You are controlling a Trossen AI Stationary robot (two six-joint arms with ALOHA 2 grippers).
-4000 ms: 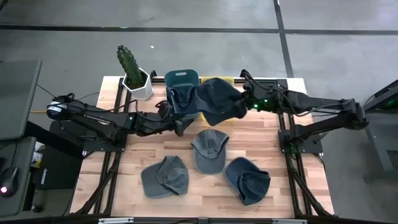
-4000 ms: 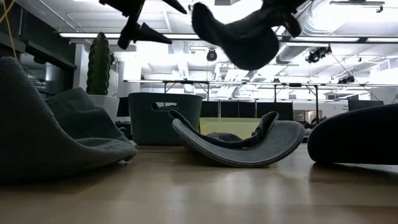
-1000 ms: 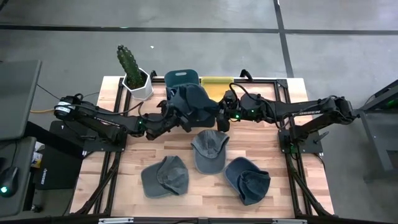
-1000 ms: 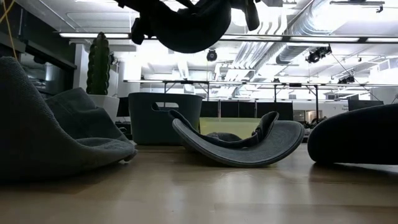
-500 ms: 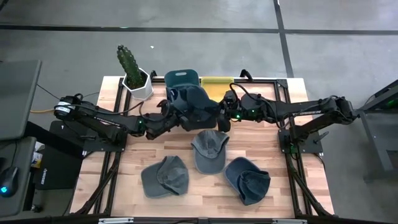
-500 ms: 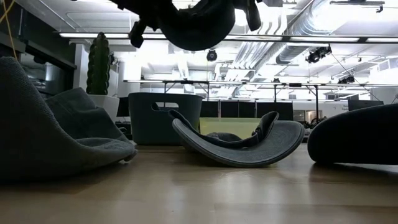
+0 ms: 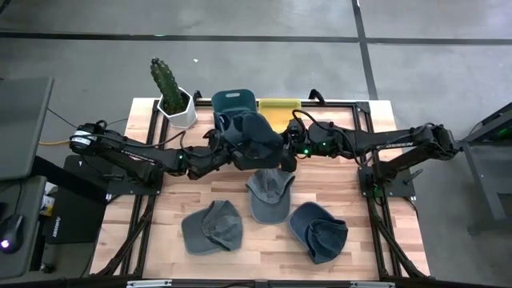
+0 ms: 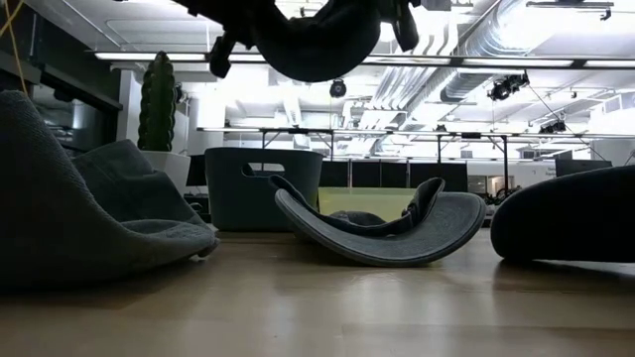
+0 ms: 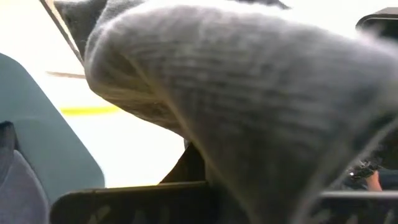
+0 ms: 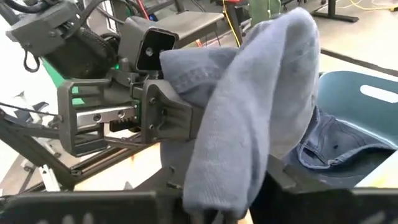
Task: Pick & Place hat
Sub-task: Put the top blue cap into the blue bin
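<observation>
Wooden table (image 7: 160,240) carries three caps lying loose toward six o'clock, a bin (image 7: 234,102) at twelve and a cactus (image 7: 166,80) at eleven. Above the centre, just short of the bin, hangs a limp, dark grey hat (image 7: 254,140), slung between both arms, likely a handover. Left gripper (image 7: 222,152) is clamped shut on its nine o'clock edge, while for the right gripper (image 7: 290,148) at three o'clock I cannot tell.

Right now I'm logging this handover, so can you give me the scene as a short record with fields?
held item: dark hat, in the air between both arms
left gripper: shut on the hat
right gripper: at the hat's other side
bin: behind the hat, another hat inside
hats on table: three
</observation>
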